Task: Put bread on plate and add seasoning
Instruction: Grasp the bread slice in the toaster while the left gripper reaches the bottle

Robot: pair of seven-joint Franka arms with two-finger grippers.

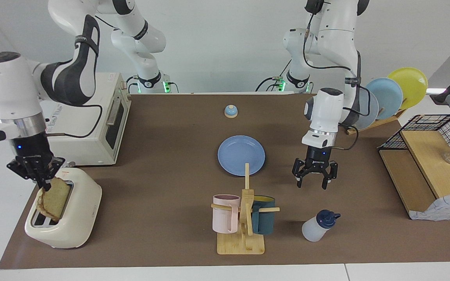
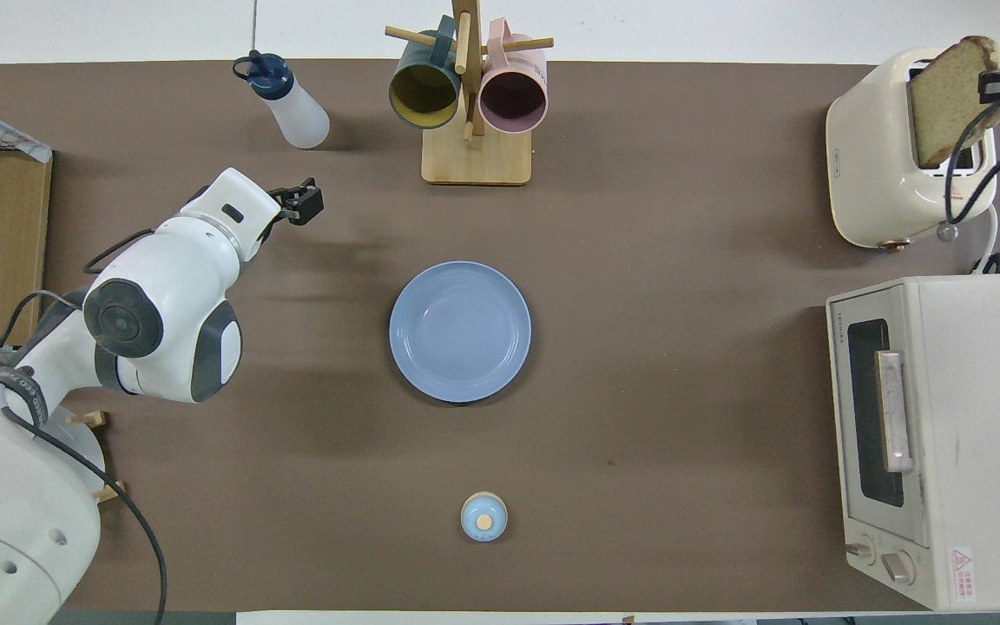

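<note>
R claw (image 1: 40, 182) clenched on the square tan toast slice w/ brown crust (image 1: 54, 198), held partly out of the cream toaster's (image 1: 77, 218) slot. Round periwinkle plastic plate (image 1: 241, 155) sits mid-worktop, nearer the robots than the wooden mug rack (image 1: 244, 222). L claw (image 1: 313, 182) released, over bare worktop beside plate. Frosted white bottle w/ navy cap (image 1: 318, 226) stands beside rack.

Matt brown table cover (image 1: 170, 203); glossy cream toaster (image 1: 78, 218); smooth plastic plate (image 1: 241, 155); frosted plastic bottle (image 1: 315, 228); pale wooden mug rack (image 1: 244, 238); porous bread (image 1: 55, 198).
</note>
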